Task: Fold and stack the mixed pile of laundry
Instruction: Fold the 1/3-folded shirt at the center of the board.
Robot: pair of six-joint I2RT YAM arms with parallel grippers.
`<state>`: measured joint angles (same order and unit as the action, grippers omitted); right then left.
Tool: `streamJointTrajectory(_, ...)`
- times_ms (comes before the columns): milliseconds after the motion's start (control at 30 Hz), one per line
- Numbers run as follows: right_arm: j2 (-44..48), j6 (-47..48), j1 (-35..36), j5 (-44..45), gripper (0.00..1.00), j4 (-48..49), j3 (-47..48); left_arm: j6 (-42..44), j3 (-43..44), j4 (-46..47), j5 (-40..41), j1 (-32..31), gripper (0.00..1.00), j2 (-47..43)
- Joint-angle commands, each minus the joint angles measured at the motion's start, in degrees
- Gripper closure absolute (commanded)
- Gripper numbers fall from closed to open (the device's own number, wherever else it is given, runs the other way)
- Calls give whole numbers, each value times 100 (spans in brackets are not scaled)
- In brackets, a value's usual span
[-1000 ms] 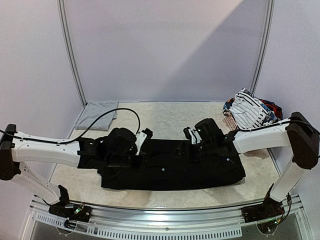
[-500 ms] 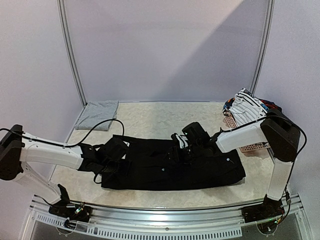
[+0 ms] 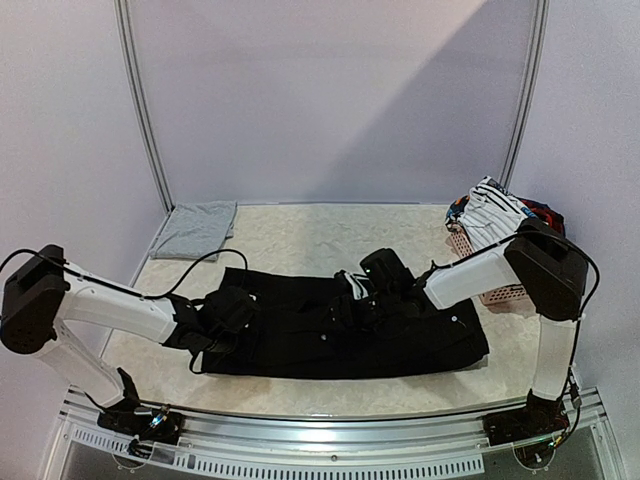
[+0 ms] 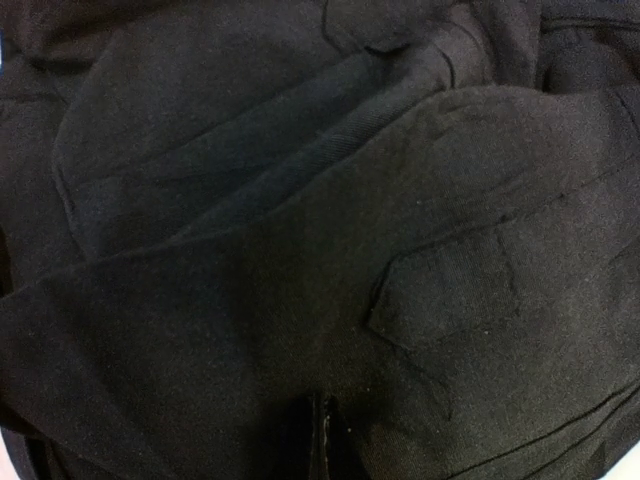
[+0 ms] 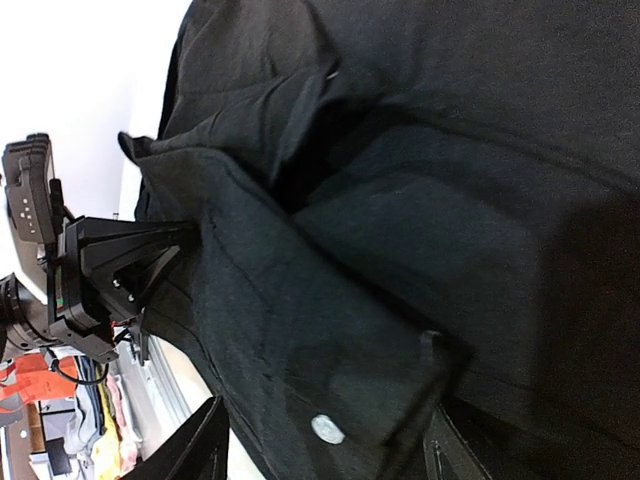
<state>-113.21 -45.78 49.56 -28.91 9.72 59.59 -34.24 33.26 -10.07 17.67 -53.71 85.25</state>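
Both hands have dropped onto the black trousers [image 3: 420, 340], the left hand [image 3: 238, 310] clenched, the right hand [image 3: 347, 299] spread open.

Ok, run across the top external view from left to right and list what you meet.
light grey garment → left pincer → right pincer → pink basket

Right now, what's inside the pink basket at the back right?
A white black-striped piece heaped on top, red and blue bits beside it. Anything deeper in the basket is covered.
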Motion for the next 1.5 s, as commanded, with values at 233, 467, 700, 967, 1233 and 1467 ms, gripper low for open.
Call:
streamJointTrajectory(233,-136,-30,160,-105,41,-73,344,-90,-65,60,-25,72,100,393)
streamJointTrajectory(467,76,49,172,109,56,-323,350,-83,-67,40,38,72,100,379)
streamJointTrajectory(700,0,45,177,174,81,-324,394,-93,-77,48,52,72,100,376)
streamJointTrajectory(967,14,41,170,317,100,-513,456,-105,-74,-85,125,72,100,125)
streamJointTrajectory(1233,602,439,172,1301,100,-1867,770,-13,133,-647,363,13,77,-849)
streamJointTrajectory(1467,1004,904,172,1922,100,-3198,1546,77,425,-1223,718,-25,53,-1739)
